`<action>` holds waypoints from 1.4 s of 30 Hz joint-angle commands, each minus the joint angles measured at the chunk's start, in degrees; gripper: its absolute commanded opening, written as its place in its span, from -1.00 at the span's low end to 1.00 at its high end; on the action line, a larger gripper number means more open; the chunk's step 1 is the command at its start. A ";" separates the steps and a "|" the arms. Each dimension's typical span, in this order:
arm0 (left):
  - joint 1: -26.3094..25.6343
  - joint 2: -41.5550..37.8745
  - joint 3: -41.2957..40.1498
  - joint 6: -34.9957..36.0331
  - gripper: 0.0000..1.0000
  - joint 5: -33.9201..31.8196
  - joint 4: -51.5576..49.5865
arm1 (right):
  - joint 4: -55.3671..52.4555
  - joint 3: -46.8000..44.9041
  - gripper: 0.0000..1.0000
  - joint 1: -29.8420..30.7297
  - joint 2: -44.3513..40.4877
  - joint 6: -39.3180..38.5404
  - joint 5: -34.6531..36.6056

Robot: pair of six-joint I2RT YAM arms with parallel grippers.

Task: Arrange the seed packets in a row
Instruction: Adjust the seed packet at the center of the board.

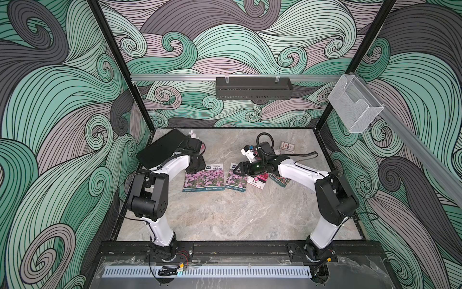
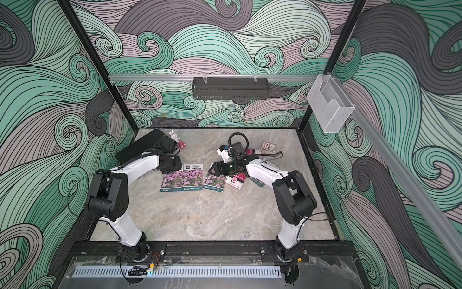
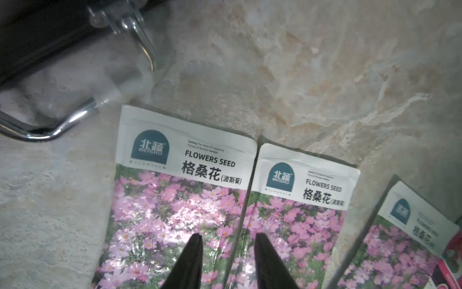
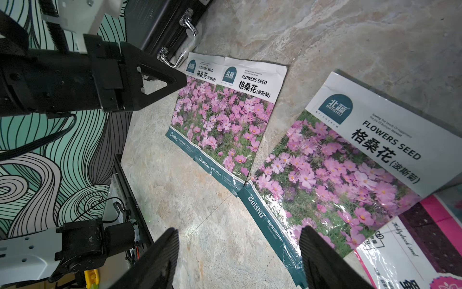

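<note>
Three purple-pink seed packets lie flat mid-table: two edge to edge (image 1: 193, 179) (image 1: 213, 179), a third (image 1: 236, 180) a little to their right. A magenta-bloom packet (image 1: 257, 182) overlaps the third packet's right edge. Another packet (image 1: 281, 180) lies partly under my right arm. My left gripper (image 3: 228, 237) is open and empty, hovering over the seam between the first two packets (image 3: 180, 200) (image 3: 300, 212). The right gripper (image 4: 239, 230) is open wide, one finger over bare table and the other over the third packet's (image 4: 337, 162) lower edge.
A large black case (image 1: 162, 150) with chrome handles (image 3: 75, 120) lies at the back left, close to the first packet. A small plush rabbit (image 2: 174, 136) sits at its right end. A red-and-white card box (image 1: 287, 146) is at the back right, by a coiled black cable.
</note>
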 commanded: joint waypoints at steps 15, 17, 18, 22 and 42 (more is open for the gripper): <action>-0.10 7.23 -0.15 2.86 -0.28 -2.49 2.63 | 0.50 -0.16 0.56 -0.18 0.43 -0.30 -1.31; -0.13 7.44 -0.33 3.19 -0.29 -2.40 2.76 | 0.35 -0.12 0.56 -0.14 0.47 -0.41 -1.35; -0.08 7.62 -0.37 3.46 -0.29 -2.31 2.84 | 0.35 -0.20 0.56 -0.14 0.48 -0.47 -1.24; -0.19 8.30 -0.20 3.90 -0.30 -1.83 2.76 | 0.35 -0.34 0.56 -0.22 0.36 -0.64 -1.31; -0.34 7.22 1.15 8.11 -0.34 -4.21 -2.13 | 1.07 -1.08 0.56 -0.84 -0.10 -1.09 -1.47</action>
